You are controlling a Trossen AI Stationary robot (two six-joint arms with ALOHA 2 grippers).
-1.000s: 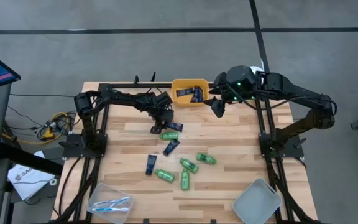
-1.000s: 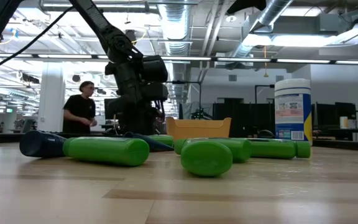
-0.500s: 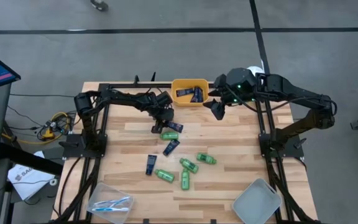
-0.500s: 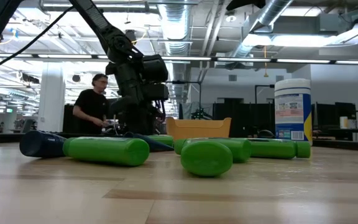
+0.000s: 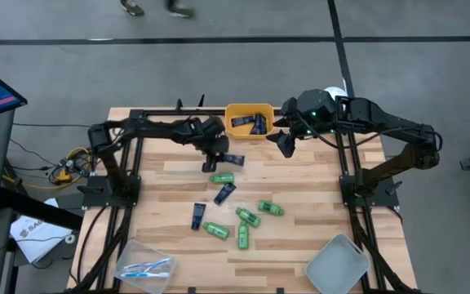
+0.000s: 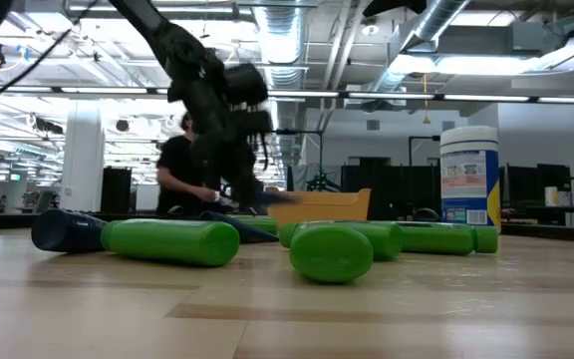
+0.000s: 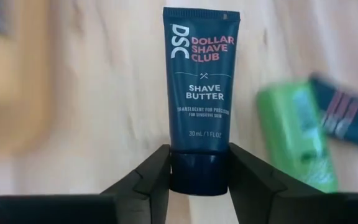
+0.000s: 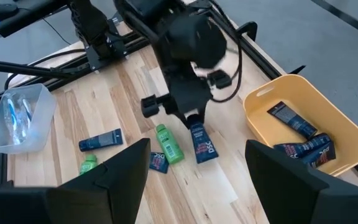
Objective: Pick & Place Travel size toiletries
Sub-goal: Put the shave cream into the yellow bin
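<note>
My left gripper [image 5: 219,153] is shut on a dark navy tube [image 7: 199,81] marked "Shave Butter", above the table's middle, in front of the yellow bin [image 5: 236,110]. The bin holds several navy tubes. Two more navy tubes [image 5: 224,193] and several green bottles [image 5: 248,217] lie flat on the wood. In the near left corner a clear tub [image 5: 144,265] holds toothbrushes. My right gripper [image 8: 197,180] hangs open, high over the table just right of the bin, touching nothing. My left gripper pinches the tube's dark cap [image 7: 199,175] between its two fingers [image 7: 151,180], one on each side. The fingers slant down from above and the tube runs on past them, in line with them. It hangs tilted, flat crimped end [image 8: 205,155] lowest, clear of the table.
A green bottle [image 5: 222,177] lies just below the held tube. A grey tray [image 5: 339,265] sits at the near right corner. A tall white canister [image 6: 469,184] stands at the far right. A person walks in the room behind the table.
My left gripper has risen from the wood with the navy tube, which lay on the table and now hangs clear of it, a little nearer the yellow bin. The wrist has turned slightly. In the background the person has walked toward the right.
</note>
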